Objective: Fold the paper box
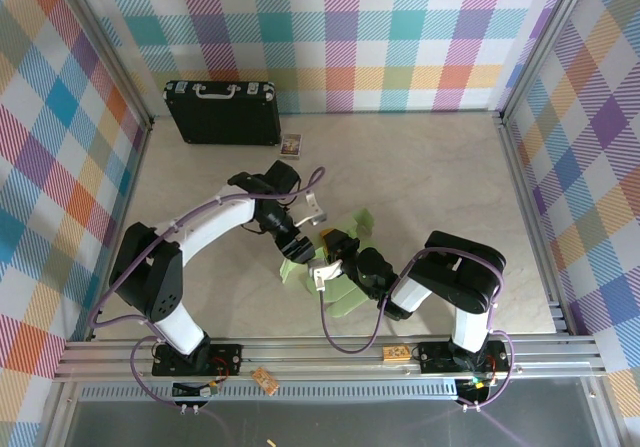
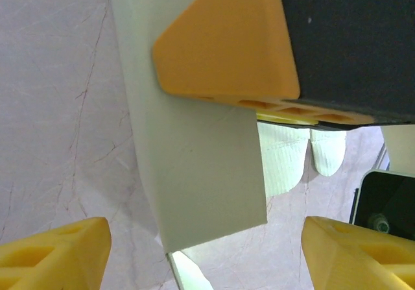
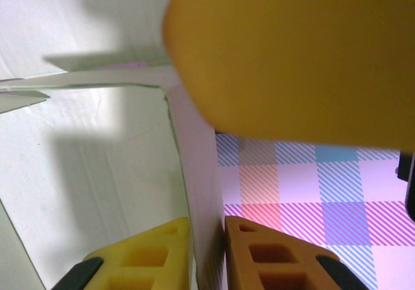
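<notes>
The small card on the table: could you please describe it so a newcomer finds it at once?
Start at the black briefcase against the far wall. Just right of it sits the small card. It is tiny, with a pale border.

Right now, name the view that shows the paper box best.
Top external: the paper box shows in overall outline, its middle partly covered. Left wrist gives one panel close up; right wrist, a wall and fold edge.

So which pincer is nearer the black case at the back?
Left. The left pincer, open over the paper box, is in front and right of the black case. The right pincer, shut on the box, lies farther right and nearer the front.
</notes>
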Available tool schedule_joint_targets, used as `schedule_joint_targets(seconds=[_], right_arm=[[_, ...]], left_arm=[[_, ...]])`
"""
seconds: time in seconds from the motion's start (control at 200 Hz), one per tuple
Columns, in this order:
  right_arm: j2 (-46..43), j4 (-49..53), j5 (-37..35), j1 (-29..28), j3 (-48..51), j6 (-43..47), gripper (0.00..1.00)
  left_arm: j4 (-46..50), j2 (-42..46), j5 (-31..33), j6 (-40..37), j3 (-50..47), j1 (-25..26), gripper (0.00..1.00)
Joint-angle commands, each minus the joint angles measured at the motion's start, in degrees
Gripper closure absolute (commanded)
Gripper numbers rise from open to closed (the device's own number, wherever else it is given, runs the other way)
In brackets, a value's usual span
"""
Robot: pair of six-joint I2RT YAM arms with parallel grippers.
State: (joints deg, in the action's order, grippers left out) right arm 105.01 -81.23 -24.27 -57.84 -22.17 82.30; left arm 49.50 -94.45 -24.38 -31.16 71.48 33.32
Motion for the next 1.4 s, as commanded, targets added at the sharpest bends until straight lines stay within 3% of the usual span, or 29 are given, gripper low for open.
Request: schedule_joint_targets(seconds=[0.0, 0.335, 0.95, 1.06, 1.255, 1.395], right_arm=[[1.9, 0.7, 1.0, -0.6, 0.2, -1.3, 0.8], [2.6, 0.7, 0.5, -0.6, -0.2, -0.9, 0.79], [1.7, 0.6, -0.2, -0.6, 0.2, -2.5, 0.73], [0.4, 1.5, -0.3, -0.6, 0.5, -3.7, 0.63], [-4.9, 6.9, -0.3, -1.0, 1.8, -8.4, 0.59], [-15.8, 20.8, -0.6, -1.7, 2.3, -16.1, 0.49]], left_arm=[[-0.7, -0.6, 1.7, -0.7, 0.3, 1.1, 0.23], [-2.1, -2.6, 7.5, 0.5, 0.7, 3.2, 0.28], [-5.0, -1.8, 10.5, 0.7, -1.0, 4.9, 0.45], [-5.3, -1.6, 11.0, 0.7, -1.2, 5.0, 0.48], [-5.8, -1.3, 11.7, 0.3, -1.6, 5.0, 0.5], [-5.7, -1.4, 11.9, 0.0, -1.7, 5.0, 0.52]])
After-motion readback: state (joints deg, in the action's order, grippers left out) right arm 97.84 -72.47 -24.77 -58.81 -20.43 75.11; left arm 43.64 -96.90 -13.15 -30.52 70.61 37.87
